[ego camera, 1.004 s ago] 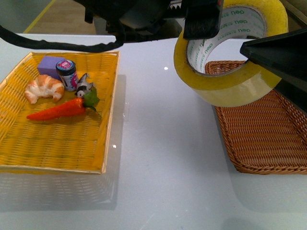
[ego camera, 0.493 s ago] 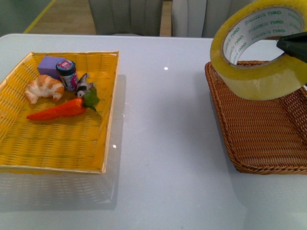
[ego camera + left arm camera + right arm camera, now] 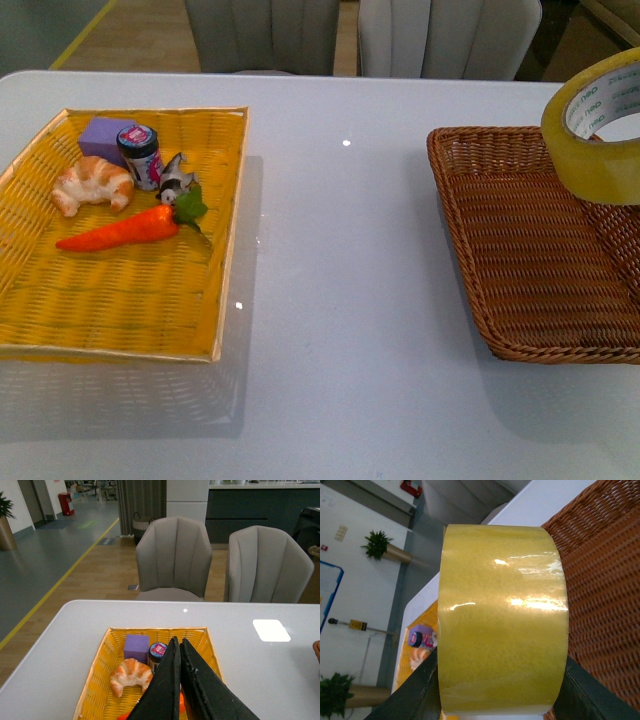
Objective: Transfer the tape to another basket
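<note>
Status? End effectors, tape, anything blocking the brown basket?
Right end effector shut on tape, over the basket. Left end effector shut, empty. Nothing seen blocking the drop.

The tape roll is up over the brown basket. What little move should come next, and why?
Probably lower it. The tape, clamped in the right tool, seems to hang above the floor of the basket, not resting on it; releasing now could let it bounce or roll.

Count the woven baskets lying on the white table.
2: a bright yellow flat-woven basket at the left; a dark brown wicker basket at the right, partly cut off.
</note>
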